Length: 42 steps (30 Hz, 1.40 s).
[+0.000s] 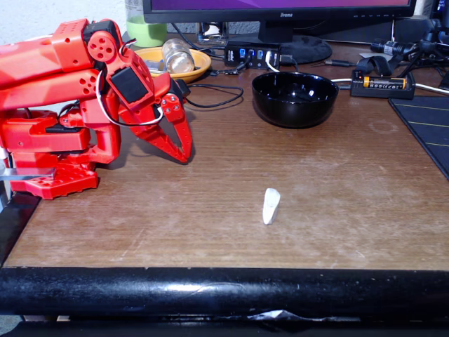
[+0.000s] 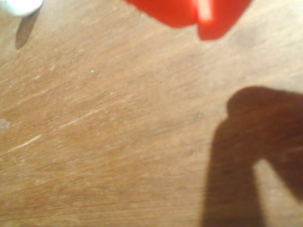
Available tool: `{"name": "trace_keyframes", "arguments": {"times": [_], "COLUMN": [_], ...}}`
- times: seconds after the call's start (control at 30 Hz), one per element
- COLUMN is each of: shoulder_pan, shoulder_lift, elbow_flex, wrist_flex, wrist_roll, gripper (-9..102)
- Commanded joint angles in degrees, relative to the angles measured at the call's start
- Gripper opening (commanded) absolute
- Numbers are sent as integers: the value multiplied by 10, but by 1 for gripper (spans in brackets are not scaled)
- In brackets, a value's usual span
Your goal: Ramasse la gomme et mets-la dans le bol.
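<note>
My gripper (image 1: 184,156) sits folded low by the arm's base, jaws nearly together and empty, since the white eraser (image 1: 271,205) lies untouched mid-table, well short of the black bowl (image 1: 295,98).

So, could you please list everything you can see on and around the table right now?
eraser: 1, white, on the bare wood near the table's front edge; its end also shows at the wrist view's top left corner
bowl: 1, glossy black, further back, right of centre
dish: 1, orange-yellow, back left, with a clear jar lying in it
cup: 1, green, behind the dish
USB hub: 1, black, by the monitor base
battery holder: 1, black, with a yellow cell, back right
mat: 1, dark, right edge
table: 1, brown wood
arm: 1, red, left side
fingers: 2, red, tips pointing down at the table, holding nothing
</note>
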Motion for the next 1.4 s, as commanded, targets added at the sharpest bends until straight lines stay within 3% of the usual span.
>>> {"name": "trace_keyframes", "arguments": {"times": [0.0,0.77,0.97,1.2,1.37], "shoulder_pan": [-3,-3,8,58,91], "shoulder_lift": [5,5,2,-310,-345], "elbow_flex": [10,10,-26,-164,-268], "wrist_flex": [-2,-2,4,-108,-76], "wrist_roll": [-8,-7,-125,-170,-220], "gripper": [-6,-6,-6,-6,-5]}}
